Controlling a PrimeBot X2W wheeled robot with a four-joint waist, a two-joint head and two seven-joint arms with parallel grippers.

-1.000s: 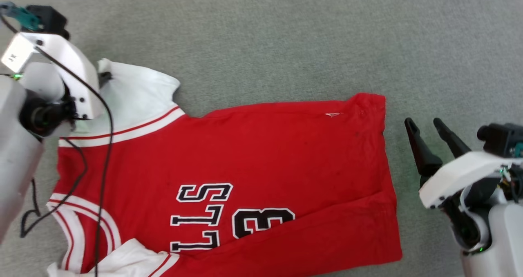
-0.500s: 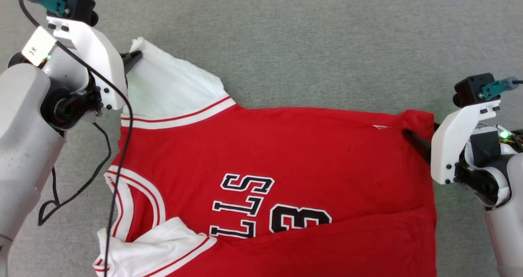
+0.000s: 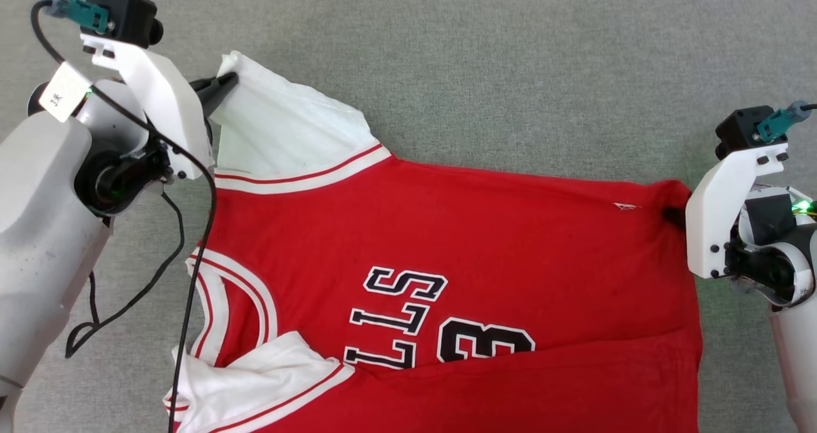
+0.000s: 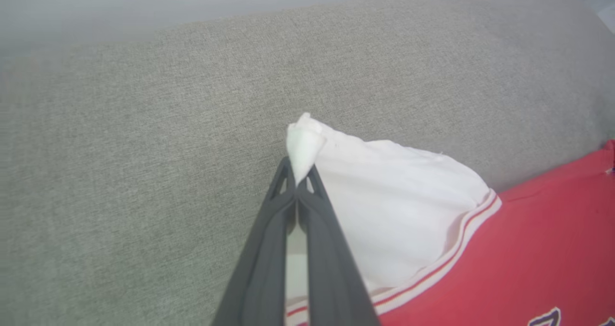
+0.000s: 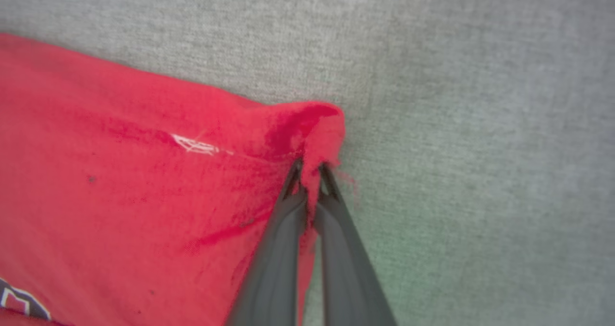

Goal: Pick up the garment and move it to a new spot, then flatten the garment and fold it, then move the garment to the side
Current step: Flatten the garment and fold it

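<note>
The left gripper (image 4: 299, 172) clamps the white sleeve tip (image 4: 305, 141), the right gripper (image 5: 310, 172) the red hem corner (image 5: 322, 119), seemingly to stretch the garment (image 3: 479, 228) flat.

The left arm (image 3: 38, 203) rises from the lower left of the head view, its pale forearm angled up and inward. Its white wrist bracket (image 3: 163, 104) carries a black camera (image 3: 121, 15). The left gripper (image 3: 224, 83) points up and to the right, its two dark fingers pressed together on a white sleeve tip of the garment (image 3: 459, 228). The right arm (image 3: 798, 356) enters at the right edge. The right gripper (image 3: 673, 216) points left, its fingers closed and pinching the red hem corner.
</note>
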